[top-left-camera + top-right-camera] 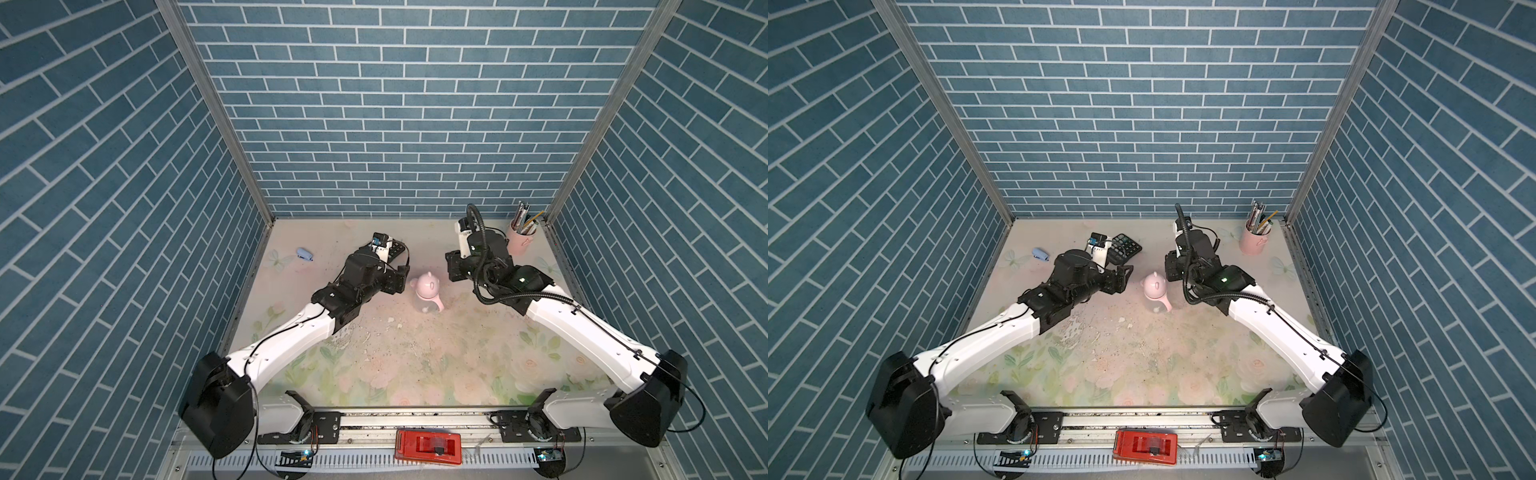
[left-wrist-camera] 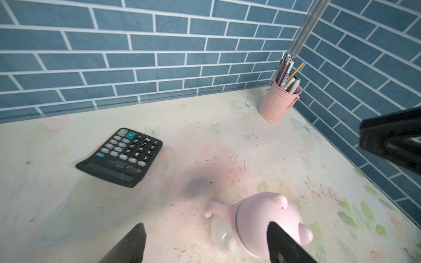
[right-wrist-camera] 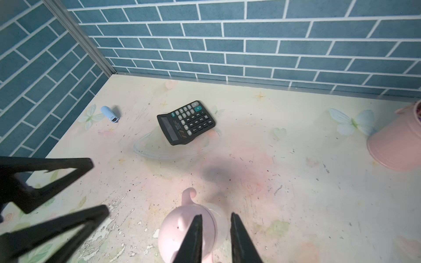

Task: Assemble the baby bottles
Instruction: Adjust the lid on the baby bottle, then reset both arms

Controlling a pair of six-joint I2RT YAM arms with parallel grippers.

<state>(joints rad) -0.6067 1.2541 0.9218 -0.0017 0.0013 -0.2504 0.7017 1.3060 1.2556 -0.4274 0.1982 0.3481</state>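
I see the baby bottle (image 1: 427, 293) standing upright at mid-surface between my 2 arms. Its smooth pink dome cap (image 2: 268, 218), with 2 rounded ears, sits on the pink handle ring (image 2: 216, 208). The ring's curled handles stick out sideways above the translucent, rounded bottle body (image 2: 224, 238).

The left fingers (image 2: 134, 243), black and tapering, are spread wide and grasp nothing, with the bottle just beside them. The right fingers (image 3: 191, 239), thin black blades, are released with a narrow gap between them, and stand clear of the bottle in both top views.

The surface (image 1: 415, 365) is a scuffed, flaking floral print. Farther back lie:
- a flat black calculator (image 2: 123, 157);
- a ribbed pink metal pen cup (image 2: 278, 102) full of pens;
- a small pale-blue capsule-shaped object (image 3: 110, 113).
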